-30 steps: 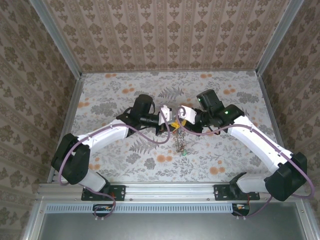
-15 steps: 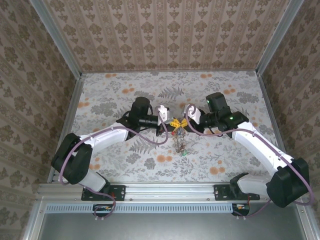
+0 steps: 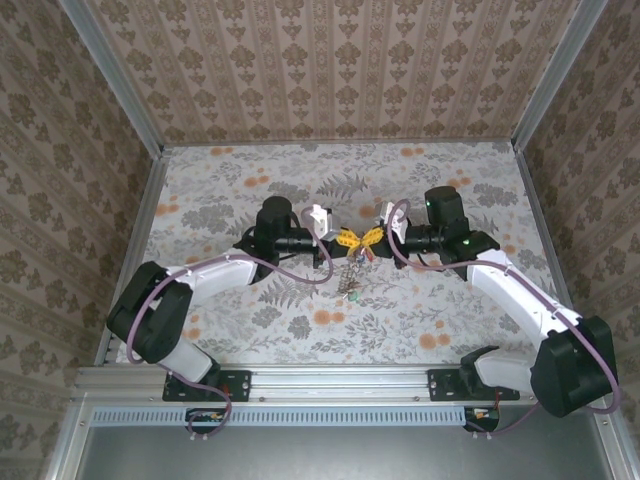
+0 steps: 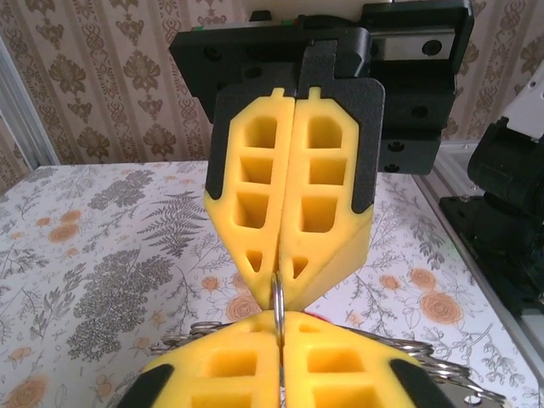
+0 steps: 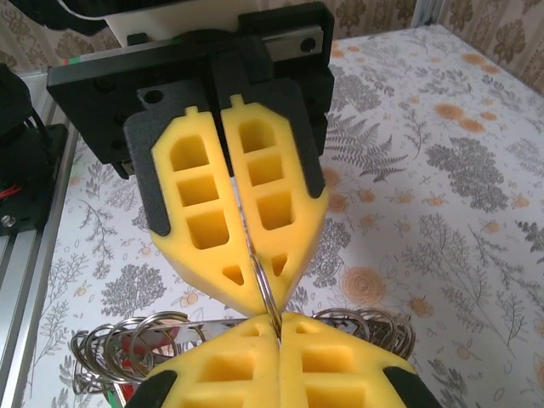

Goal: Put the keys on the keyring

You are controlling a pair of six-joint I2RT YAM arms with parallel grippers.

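Top external view: the left gripper (image 3: 345,240) and right gripper (image 3: 371,238) meet tip to tip above the middle of the table (image 3: 450,310). A bunch of keys (image 3: 350,283) hangs just under the meeting point, down toward the tabletop.

Both wrist views look straight at the other gripper's yellow pads. The keyring (image 4: 278,299) runs edge-on as a thin wire from one pair of pads into the other. Each gripper has its pads pressed together on that wire, so the hoop is pinched from two sides at once.

This grip probably serves to keep the hoop upright and off the table. The keys' weight then pulls them to the lowest part of the hoop, away from the pads. Two pinch points close together would also let the arms flex or part the wire at its opening.

Small rings (image 5: 115,344) fan out below the right gripper's pads. They seem to be threaded on the hoop, though it is too thin here to be sure. Whether loose keys remain I cannot tell.
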